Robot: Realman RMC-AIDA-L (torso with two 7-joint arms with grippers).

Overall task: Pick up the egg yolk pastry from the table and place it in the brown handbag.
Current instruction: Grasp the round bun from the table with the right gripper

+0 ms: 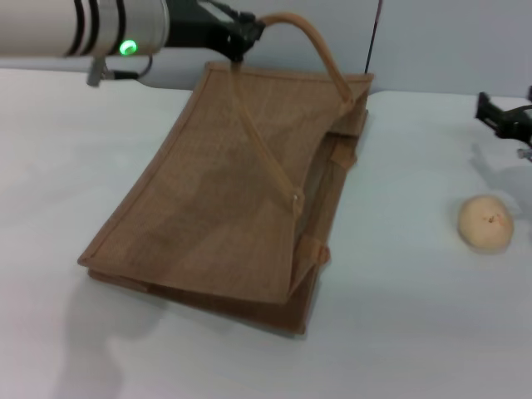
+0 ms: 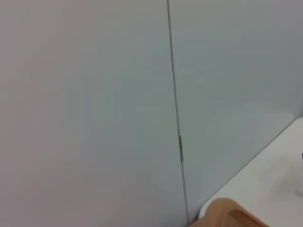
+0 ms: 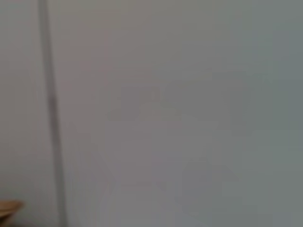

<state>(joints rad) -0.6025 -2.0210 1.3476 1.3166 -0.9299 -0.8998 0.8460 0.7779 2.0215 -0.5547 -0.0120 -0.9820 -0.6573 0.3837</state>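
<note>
The brown handbag lies on the white table in the head view, with its upper panel and far edge pulled up. My left gripper is above the bag's far edge, shut on one arched strap handle. A bit of that tan handle shows in the left wrist view. The egg yolk pastry, a small pale round ball, sits on the table to the right of the bag. My right gripper hovers at the far right edge, beyond the pastry and apart from it.
The white table stretches around the bag, with a grey wall behind it. Both wrist views face this wall and its vertical seam. A tan sliver shows in the right wrist view.
</note>
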